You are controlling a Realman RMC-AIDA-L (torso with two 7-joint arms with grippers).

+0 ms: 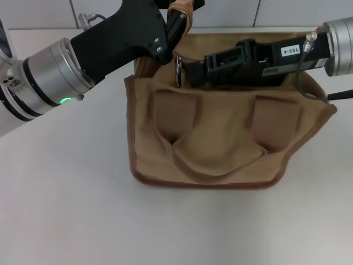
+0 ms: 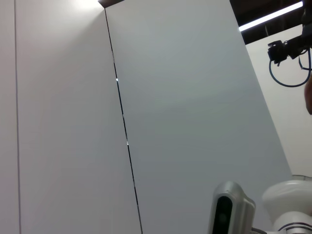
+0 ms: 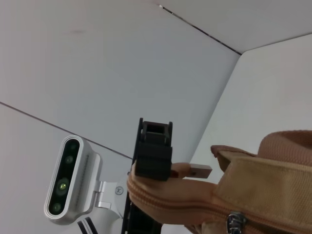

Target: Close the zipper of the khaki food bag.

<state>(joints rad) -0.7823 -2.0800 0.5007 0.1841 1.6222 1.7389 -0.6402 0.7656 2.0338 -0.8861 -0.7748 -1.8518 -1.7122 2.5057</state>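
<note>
Zipper (image 1: pixel 178 70) | pull beside right gripper (image 1: pixel 190 72), grip unclear | left gripper (image 1: pixel 177 25) clenches bag (image 1: pixel 220 143) end

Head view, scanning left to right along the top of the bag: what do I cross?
Left arm's silver wrist with green light → left gripper at the bag's far left corner → zipper pull tab → right gripper over the khaki food bag → right arm's silver wrist.

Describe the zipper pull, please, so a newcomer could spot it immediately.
Find the khaki food bag on the white table. Along its top edge, near the left end effector, hangs the zipper pull. It is the only shiny silver metal piece against tan fabric.
</note>
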